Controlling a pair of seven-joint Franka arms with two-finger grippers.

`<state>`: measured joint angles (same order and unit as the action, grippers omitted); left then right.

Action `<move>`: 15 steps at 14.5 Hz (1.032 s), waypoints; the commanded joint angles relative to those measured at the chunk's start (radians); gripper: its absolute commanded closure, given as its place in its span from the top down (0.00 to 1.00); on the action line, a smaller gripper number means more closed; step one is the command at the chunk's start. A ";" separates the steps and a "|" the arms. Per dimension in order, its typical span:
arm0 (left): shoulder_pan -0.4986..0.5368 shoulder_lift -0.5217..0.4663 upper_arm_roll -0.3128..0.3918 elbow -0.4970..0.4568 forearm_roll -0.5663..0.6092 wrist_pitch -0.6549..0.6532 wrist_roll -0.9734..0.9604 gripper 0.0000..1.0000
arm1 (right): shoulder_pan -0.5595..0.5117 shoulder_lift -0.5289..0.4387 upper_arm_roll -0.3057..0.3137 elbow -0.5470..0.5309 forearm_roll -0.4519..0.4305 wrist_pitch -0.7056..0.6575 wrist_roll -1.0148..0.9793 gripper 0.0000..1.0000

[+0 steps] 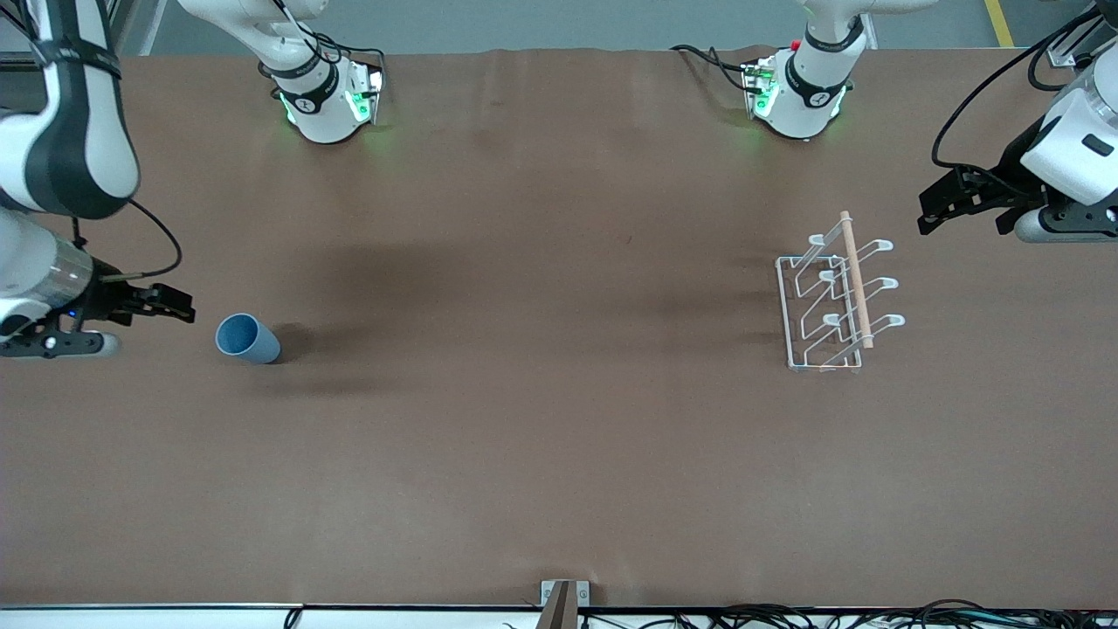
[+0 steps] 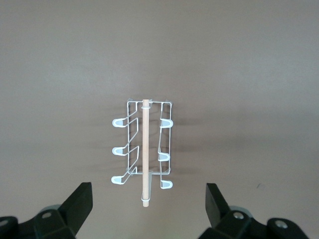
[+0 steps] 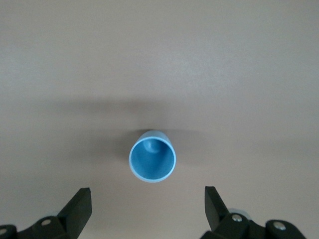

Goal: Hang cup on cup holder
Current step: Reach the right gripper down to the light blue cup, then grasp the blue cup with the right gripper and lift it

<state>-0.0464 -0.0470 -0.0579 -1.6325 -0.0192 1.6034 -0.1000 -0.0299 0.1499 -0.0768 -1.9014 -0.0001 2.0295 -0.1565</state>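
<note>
The blue-grey cup (image 1: 247, 338) stands on the brown table toward the right arm's end, its open mouth showing; in the right wrist view (image 3: 152, 161) I look into it. My right gripper (image 1: 179, 306) is open and empty beside the cup, apart from it, the cup lying ahead of its fingers (image 3: 79, 206). The white wire cup holder (image 1: 856, 288) with its wooden rod stands toward the left arm's end, its prongs bare. My left gripper (image 1: 928, 214) is open and empty, up in the air beside the holder, which shows whole between its fingers (image 2: 79, 204) in the left wrist view (image 2: 145, 149).
The two arm bases (image 1: 327, 105) (image 1: 799, 96) stand along the table's edge farthest from the front camera. A small metal bracket (image 1: 563, 598) and cables lie at the nearest edge. Bare brown table stretches between cup and holder.
</note>
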 commanded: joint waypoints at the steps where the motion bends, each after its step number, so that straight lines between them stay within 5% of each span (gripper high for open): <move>1: 0.002 -0.004 -0.003 -0.003 0.021 0.007 0.011 1.00 | -0.021 -0.010 0.009 -0.151 0.000 0.186 -0.063 1.00; 3: 0.002 -0.002 -0.003 -0.003 0.021 0.009 0.011 1.00 | -0.041 0.037 0.008 -0.209 -0.001 0.296 -0.107 1.00; 15: 0.000 -0.001 -0.003 -0.004 0.021 0.007 0.013 1.00 | -0.064 0.206 0.008 -0.212 -0.006 0.419 -0.129 0.97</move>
<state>-0.0466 -0.0449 -0.0580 -1.6339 -0.0192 1.6039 -0.0997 -0.0746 0.3435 -0.0793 -2.1133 -0.0015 2.4341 -0.2697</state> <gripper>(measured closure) 0.000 0.000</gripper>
